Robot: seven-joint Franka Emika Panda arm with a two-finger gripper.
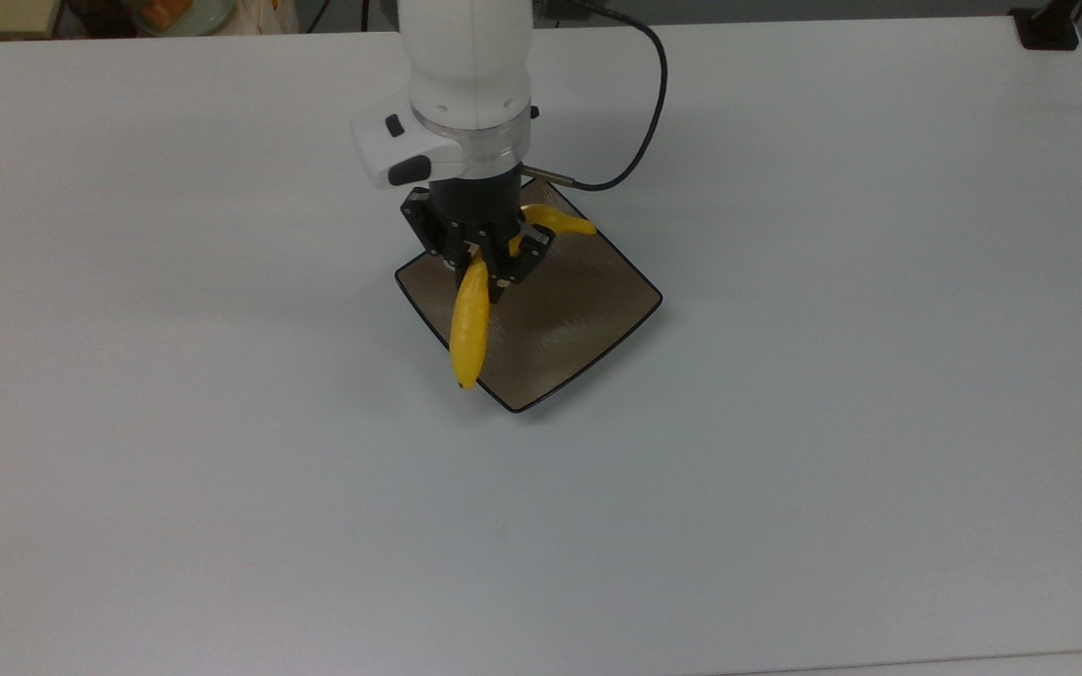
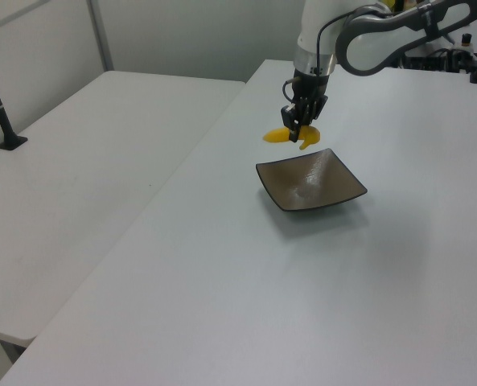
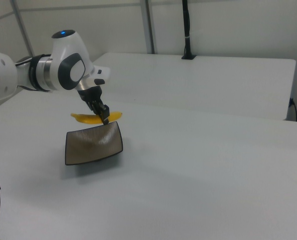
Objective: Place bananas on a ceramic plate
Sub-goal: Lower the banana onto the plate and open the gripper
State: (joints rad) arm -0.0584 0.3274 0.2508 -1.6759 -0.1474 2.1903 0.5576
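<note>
The square ceramic plate (image 1: 560,319) lies on the white table (image 1: 785,469). Above the plate's edge nearest the top view's left, the gripper (image 1: 487,266) pinches the banana (image 1: 469,324) mid-length, clear of the plate.

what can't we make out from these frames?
- Top view: middle of the banana, hidden by the gripper and wrist.
- Top view: the plate's far corner, behind the arm.
- Right view: height of banana above plate can't be judged.
</note>
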